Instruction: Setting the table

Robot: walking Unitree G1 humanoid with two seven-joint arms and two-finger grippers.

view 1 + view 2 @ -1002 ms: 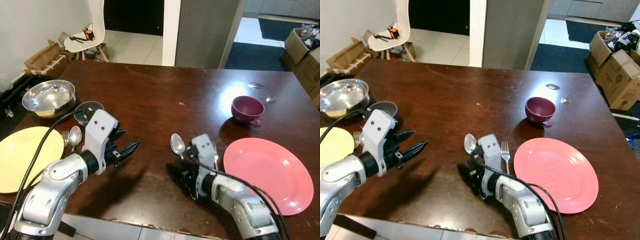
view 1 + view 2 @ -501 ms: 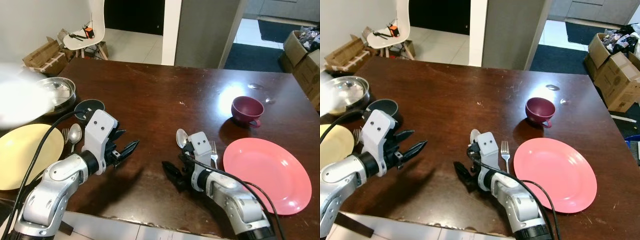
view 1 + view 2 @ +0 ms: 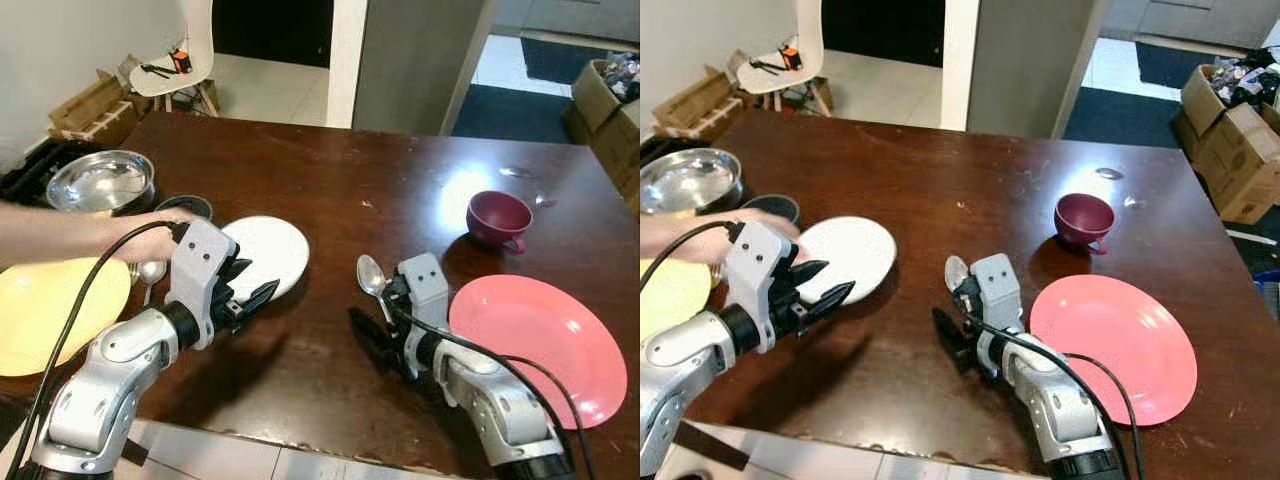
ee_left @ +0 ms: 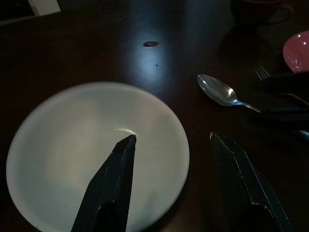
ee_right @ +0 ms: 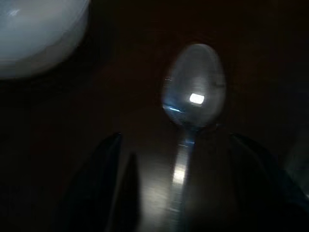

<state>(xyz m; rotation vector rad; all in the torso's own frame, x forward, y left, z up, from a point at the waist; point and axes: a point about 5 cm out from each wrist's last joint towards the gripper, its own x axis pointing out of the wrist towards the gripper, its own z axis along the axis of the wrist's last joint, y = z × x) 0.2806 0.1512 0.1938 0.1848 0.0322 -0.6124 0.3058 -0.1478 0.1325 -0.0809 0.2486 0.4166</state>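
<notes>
Here, eye views: spoon (image 3: 371, 275) lies lower centre, bowl toward upper left, handle running under the right gripper (image 3: 372, 335), the nearer arm. A person's hand (image 3: 150, 240) sets a white plate (image 3: 268, 252) before the left gripper (image 3: 255, 292), fingers spread, empty.

Right wrist view: spoon (image 5: 192, 104) lies between the parted fingers, long axis along them.

tabletop (image 3: 330, 180): dark brown wood, glossy | floor (image 3: 270, 85): pale tiles upper left | white chair (image 3: 175, 75) upper left | cardboard boxes (image 3: 1230, 120) upper right | grey wall panel (image 3: 410, 60) top centre | dark doorway (image 3: 270, 25)
</notes>
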